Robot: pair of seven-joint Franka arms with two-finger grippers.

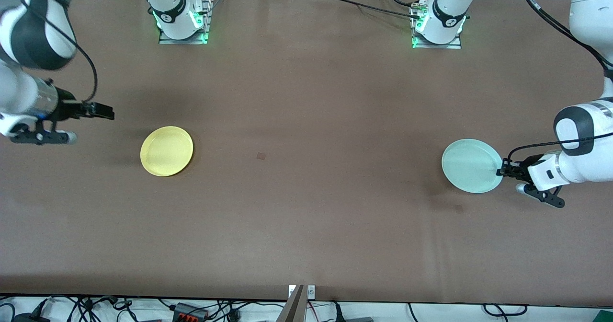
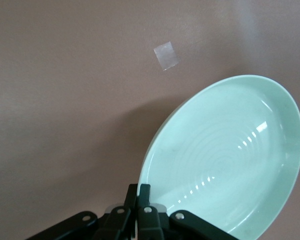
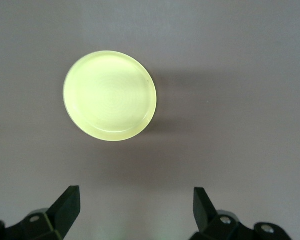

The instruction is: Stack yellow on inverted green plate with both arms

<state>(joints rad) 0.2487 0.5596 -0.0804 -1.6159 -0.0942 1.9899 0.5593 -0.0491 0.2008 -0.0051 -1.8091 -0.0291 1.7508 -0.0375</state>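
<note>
Green plate (image 1: 471,165), nearest the camera at the table's 3 o'clock end, is clamped by its rim in the left gripper (image 1: 501,170) and tilted off the surface. A thin edge grip may slip during inversion. Right gripper (image 1: 107,113), jaws apart, moves toward the yellow plate (image 1: 166,151) at 9 o'clock.

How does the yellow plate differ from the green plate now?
The yellow plate is bright yellow; the green plate is pale mint. The yellow plate lies free toward the right arm's end, with the open right end effector apart from it; the green plate, toward the left arm's end, is gripped at its rim by the shut left end effector. Both are round, shallow and similar in size.
</note>
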